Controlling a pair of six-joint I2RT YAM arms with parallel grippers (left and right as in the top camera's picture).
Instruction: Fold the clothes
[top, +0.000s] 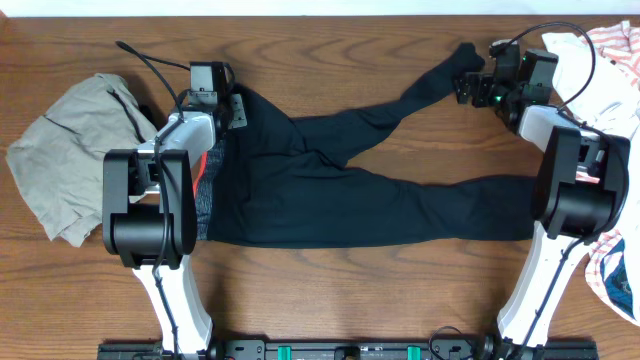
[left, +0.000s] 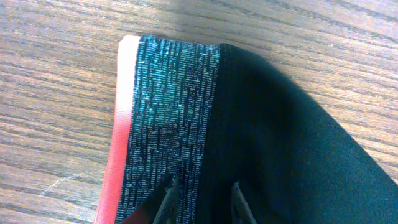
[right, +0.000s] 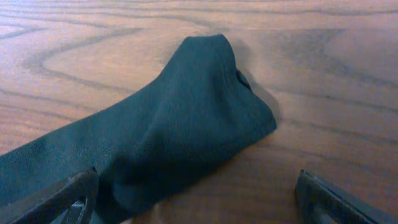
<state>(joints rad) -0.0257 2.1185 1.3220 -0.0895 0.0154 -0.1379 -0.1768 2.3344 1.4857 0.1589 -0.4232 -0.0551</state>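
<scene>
Left gripper (top: 236, 108) points down onto the grey, red-edged waistband (left: 168, 112) of the leggings (top: 330, 190). Its fingers (left: 166, 200) are narrowly parted over the cloth; whether they pinch it I cannot tell. Right gripper (top: 468, 88) gapes wide, low over the table (top: 350, 50), with one leg's end between its fingers. Both arms reach forward, and the leggings are spread out between them.
</scene>
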